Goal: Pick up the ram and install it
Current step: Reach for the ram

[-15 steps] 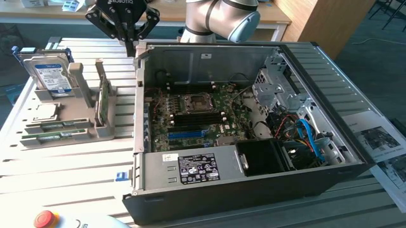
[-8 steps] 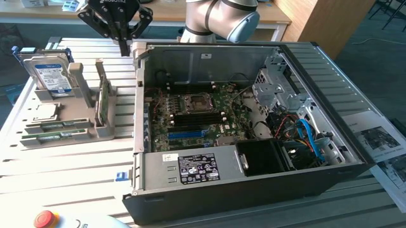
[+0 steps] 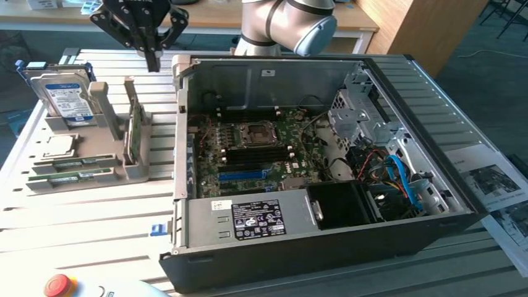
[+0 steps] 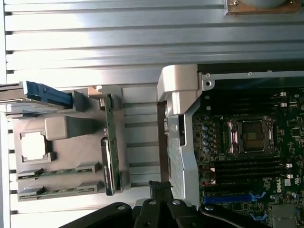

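The ram (image 3: 132,131) is a thin green stick standing on edge in a grey holder (image 3: 132,173) at the exterior view's left of the open computer case (image 3: 330,247). In the wrist view the ram (image 4: 109,142) appears edge-on in the holder (image 4: 66,127). My gripper (image 3: 153,62) hangs above and behind the holder, shut with its fingertips together and nothing between them. Its black fingertips (image 4: 160,186) sit between the holder and the case wall. The motherboard's black memory slots (image 3: 257,154) lie beside the processor socket (image 3: 254,133).
A silver hard drive (image 3: 64,93) with a blue-and-white label stands at the holder's back. A square processor chip (image 3: 59,146) and two green ram sticks (image 3: 73,166) lie in the holder's front. A red stop button (image 3: 59,284) sits at the table's near edge.
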Controlling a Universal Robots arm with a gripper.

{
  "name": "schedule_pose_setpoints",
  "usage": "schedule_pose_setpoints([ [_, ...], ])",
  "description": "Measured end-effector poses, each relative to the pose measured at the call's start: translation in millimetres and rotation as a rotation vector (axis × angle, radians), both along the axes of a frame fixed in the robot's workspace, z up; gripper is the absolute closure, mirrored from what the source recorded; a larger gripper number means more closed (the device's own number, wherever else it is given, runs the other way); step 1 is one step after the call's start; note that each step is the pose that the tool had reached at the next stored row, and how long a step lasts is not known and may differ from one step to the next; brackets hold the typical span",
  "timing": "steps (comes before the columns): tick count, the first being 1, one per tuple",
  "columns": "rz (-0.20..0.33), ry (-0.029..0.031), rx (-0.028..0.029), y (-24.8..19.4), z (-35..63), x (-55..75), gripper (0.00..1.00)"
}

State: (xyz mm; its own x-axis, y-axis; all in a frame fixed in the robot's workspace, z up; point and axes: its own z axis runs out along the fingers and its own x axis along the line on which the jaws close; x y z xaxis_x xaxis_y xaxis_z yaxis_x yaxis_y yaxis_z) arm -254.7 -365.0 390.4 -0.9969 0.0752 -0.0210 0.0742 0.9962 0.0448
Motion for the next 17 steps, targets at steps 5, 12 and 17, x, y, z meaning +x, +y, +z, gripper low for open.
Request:
schedule_pose_setpoints([
  [5, 0.000, 0.0007, 0.0001, 2.6, -0.2, -8.3, 0.90],
  [12, 0.000, 0.0018, 0.0000, 6.9, -0.5, -20.3, 0.90],
  [17, 0.000, 0.0022, 0.0000, 10.5, -0.7, -29.4, 0.90],
])
